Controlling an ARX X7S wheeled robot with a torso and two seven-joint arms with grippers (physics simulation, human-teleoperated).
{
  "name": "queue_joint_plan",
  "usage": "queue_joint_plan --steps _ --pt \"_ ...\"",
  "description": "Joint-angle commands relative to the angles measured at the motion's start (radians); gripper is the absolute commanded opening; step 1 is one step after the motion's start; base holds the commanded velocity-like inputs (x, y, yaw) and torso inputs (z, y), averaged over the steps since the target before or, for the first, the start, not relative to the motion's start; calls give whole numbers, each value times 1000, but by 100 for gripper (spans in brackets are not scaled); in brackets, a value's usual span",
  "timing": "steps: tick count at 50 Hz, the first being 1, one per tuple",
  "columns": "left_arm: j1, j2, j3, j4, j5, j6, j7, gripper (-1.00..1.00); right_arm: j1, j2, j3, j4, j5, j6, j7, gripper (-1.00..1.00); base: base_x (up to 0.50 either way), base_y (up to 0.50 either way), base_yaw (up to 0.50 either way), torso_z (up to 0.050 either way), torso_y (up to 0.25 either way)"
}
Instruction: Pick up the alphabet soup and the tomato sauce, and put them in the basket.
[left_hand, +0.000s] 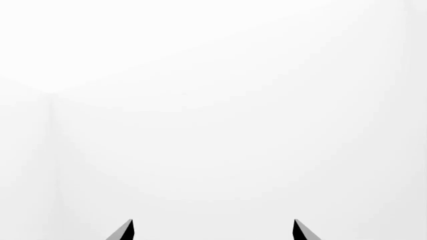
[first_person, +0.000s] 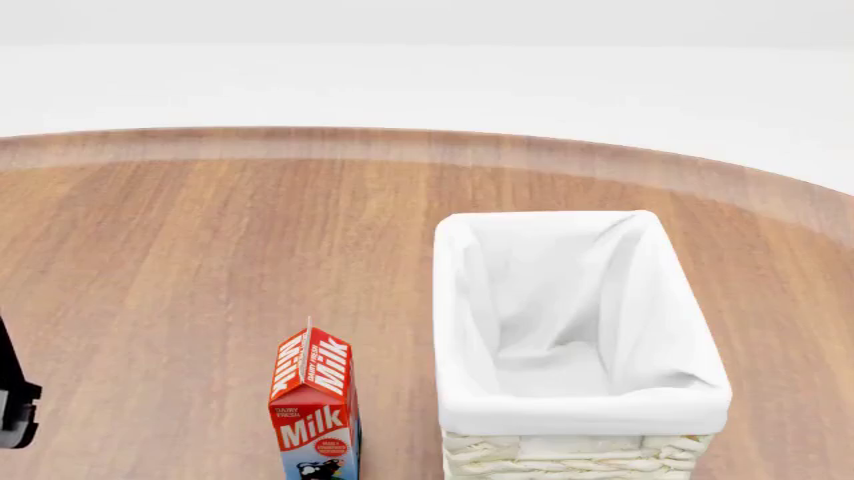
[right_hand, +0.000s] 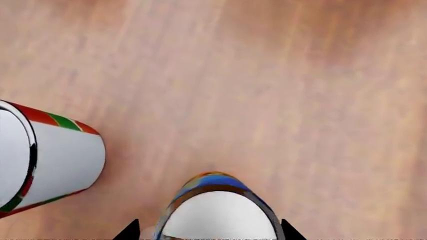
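In the right wrist view the alphabet soup (right_hand: 217, 212), a can with a blue label and pale metal top, stands upright on the wooden table. My right gripper (right_hand: 210, 232) is open, one fingertip on each side of the can, with a sliver of table showing beside one tip. The tomato sauce (right_hand: 63, 160), with red and green bands, stands a short way from the soup can. The cream wicker basket (first_person: 581, 410) with white lining sits at the head view's right, nothing in it. My left gripper (left_hand: 213, 231) is open with nothing between its fingertips. Both cans are out of the head view.
A red milk carton (first_person: 315, 405) stands just left of the basket near the head view's bottom edge. A dark part of my left arm (first_person: 14, 400) shows at that view's left edge. The wooden table (first_person: 227, 250) curves away to a rounded far edge. The left wrist view holds only blank white.
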Motion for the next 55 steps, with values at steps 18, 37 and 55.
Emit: queue_joint_plan --steps 18,37,55 --pt "8 0 3 0 -1 2 -3 100 69 61 53 -186 -6 -13 63 -100 1 0 0 0 0" --pt "-6 0 1 0 3 -3 4 100 287 155 202 -405 163 6 157 -100 0 0 0 0 0" --pt "-3 0 1 0 1 0 2 100 534 198 328 -465 371 33 220 -100 0 0 0 0 0"
